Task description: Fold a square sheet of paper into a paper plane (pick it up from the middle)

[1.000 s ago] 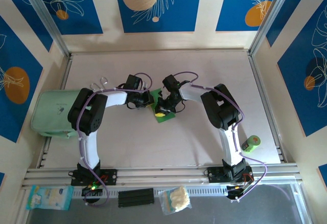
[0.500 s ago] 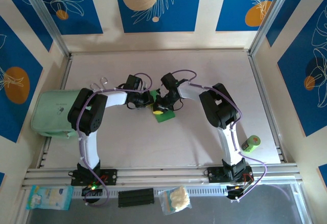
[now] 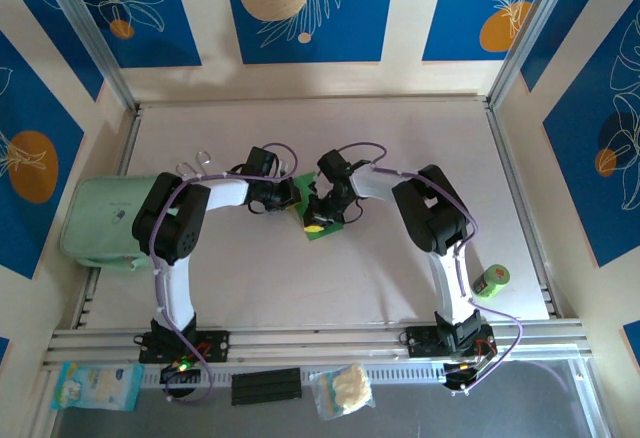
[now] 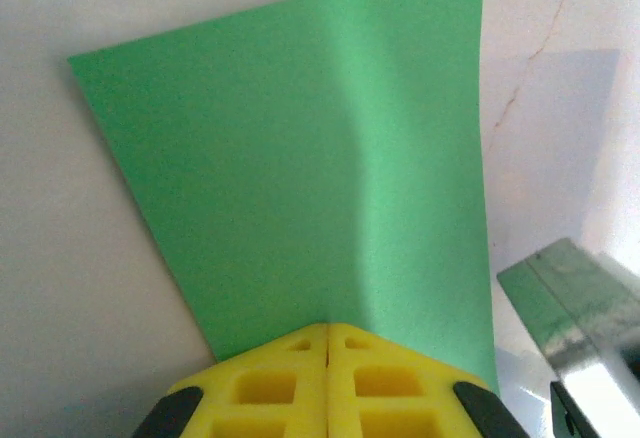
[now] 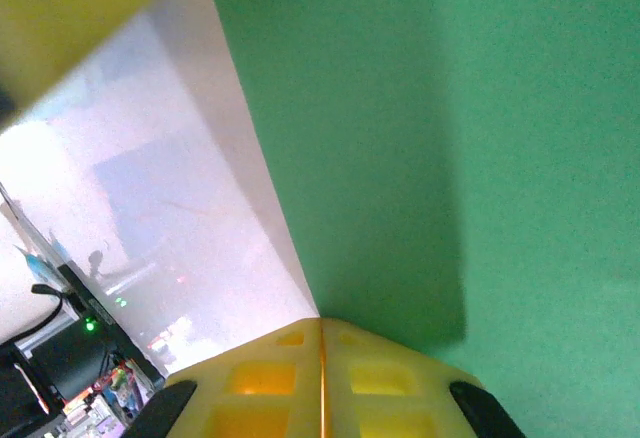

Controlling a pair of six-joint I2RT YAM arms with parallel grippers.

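Note:
The square sheet of paper is bright green and sits at the table's middle, between the two wrists. My left gripper reaches in from the left. In the left wrist view its yellow jaws are closed together on the near edge of the paper, which spreads away with a soft bend down its middle. My right gripper comes in from the right. Its jaws are also closed, and the sheet's edge runs into their seam. The paper covers the right half of that view.
A pale mint-green pouch lies at the table's left edge. A small green roll stands near the right rail. Metal rails border the table. Two plastic packets and a black block lie beyond the near edge.
The right gripper and the paper shifted slightly up and left, then came back down and right to about where they were. The left gripper has hardly moved.

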